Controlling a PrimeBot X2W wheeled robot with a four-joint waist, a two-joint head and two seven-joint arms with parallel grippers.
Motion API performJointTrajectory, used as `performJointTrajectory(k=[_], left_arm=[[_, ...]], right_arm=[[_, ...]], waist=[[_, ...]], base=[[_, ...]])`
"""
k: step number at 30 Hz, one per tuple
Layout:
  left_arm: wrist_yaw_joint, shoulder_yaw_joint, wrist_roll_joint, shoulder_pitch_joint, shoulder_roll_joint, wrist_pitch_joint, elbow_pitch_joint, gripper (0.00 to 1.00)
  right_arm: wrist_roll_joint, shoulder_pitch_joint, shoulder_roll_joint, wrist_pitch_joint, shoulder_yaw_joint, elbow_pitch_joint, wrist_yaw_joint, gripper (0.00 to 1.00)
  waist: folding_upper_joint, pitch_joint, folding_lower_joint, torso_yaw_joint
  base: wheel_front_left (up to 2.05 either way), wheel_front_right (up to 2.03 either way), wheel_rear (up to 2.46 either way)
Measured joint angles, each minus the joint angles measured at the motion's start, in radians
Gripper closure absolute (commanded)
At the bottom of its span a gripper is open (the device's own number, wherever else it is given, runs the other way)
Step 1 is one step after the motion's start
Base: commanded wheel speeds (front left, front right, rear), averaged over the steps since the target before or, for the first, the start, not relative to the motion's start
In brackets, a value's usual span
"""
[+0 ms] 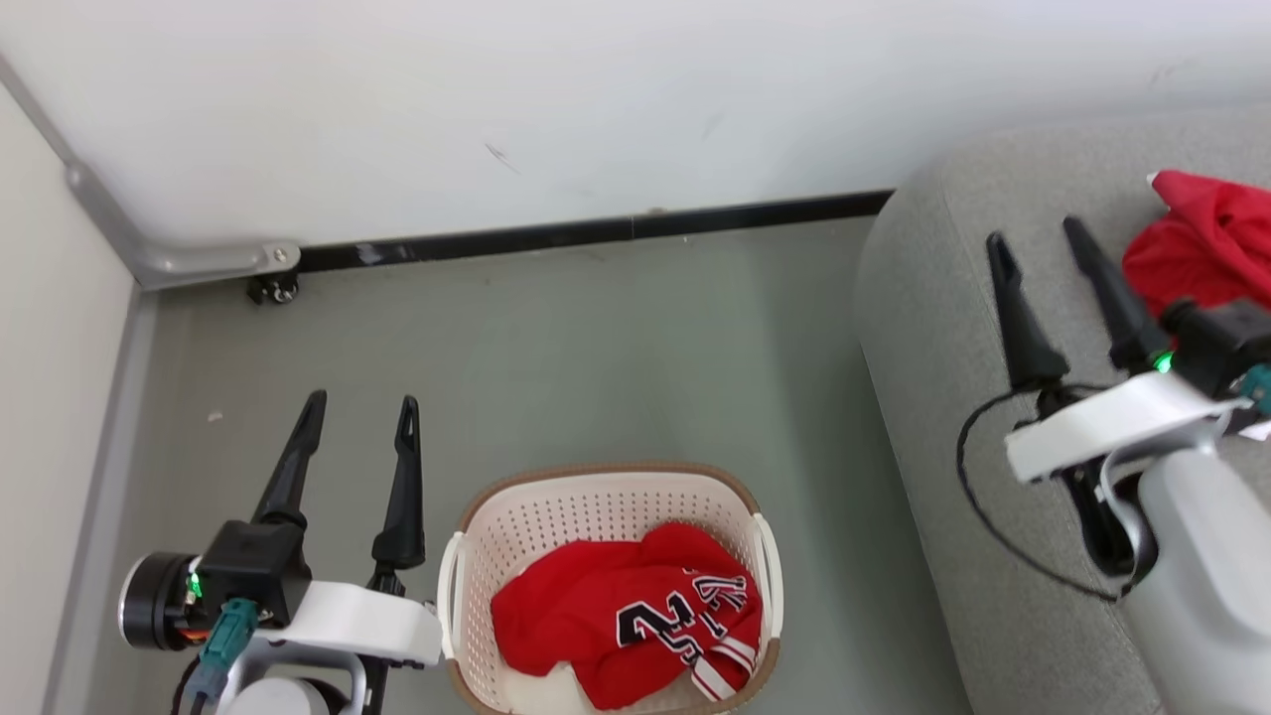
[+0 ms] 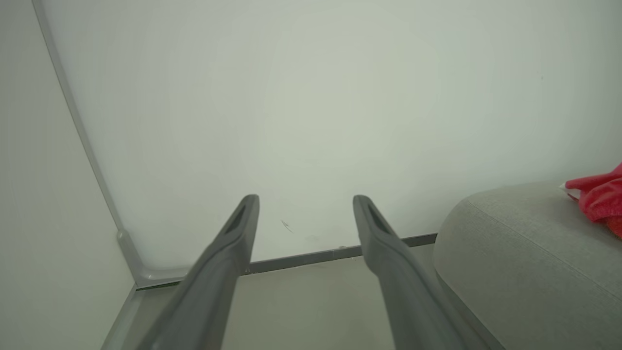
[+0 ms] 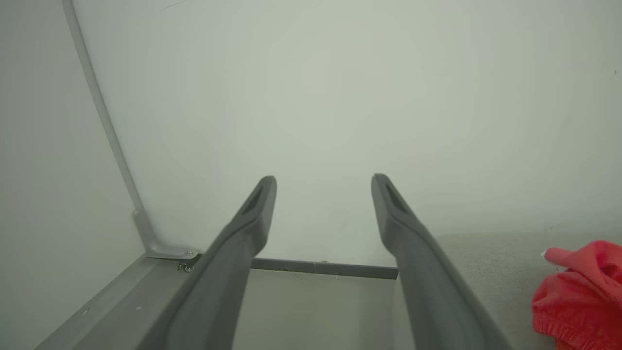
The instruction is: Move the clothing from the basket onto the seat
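Note:
A red jersey [image 1: 626, 616] with black-white lettering and striped trim lies crumpled in the cream-white basket [image 1: 596, 497] on the floor at the bottom centre. Red shorts [image 1: 1206, 243] [image 2: 600, 197] [image 3: 578, 299] lie bunched on the grey seat [image 1: 943, 298] [image 2: 525, 253] [image 3: 491, 262] at the right. My left gripper [image 1: 362, 407] [image 2: 306, 199] hangs open and empty over the floor, just left of the basket. Over the seat's left part, my right gripper [image 1: 1038, 233] [image 3: 323, 180] is open and empty, just left of the shorts.
A pale wall with a dark skirting strip [image 1: 596, 233] runs behind the grey floor [image 1: 596, 367]. A grey metal rail [image 1: 179, 260] marks the corner at the left, with a side wall beyond it. A black cable [image 1: 993, 516] loops under my right wrist over the seat.

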Motion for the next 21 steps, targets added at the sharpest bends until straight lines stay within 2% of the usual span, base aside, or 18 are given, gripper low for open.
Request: performJointTrajectory(k=[8, 21], left_arm=[[0.002, 0.001, -0.004, 0.031, -0.013, -0.004, 0.02, 0.0], [0.034, 0.024, -0.014, 0.098, -0.019, -0.004, 0.051, 0.0]], right_arm=[[-0.057, 0.1, 0.054, 0.0, -0.025, -0.032, 0.0, 0.0], [-0.131, 0.272, 0.159, 0.0, -0.055, -0.096, 0.0, 0.0]], waist=[[0.0, -0.052, 0.0, 0.014], [0.0, -0.128, 0.0, 0.02]], base=[[0.0, 0.0, 0.0], [0.0, 0.0, 0.0]])
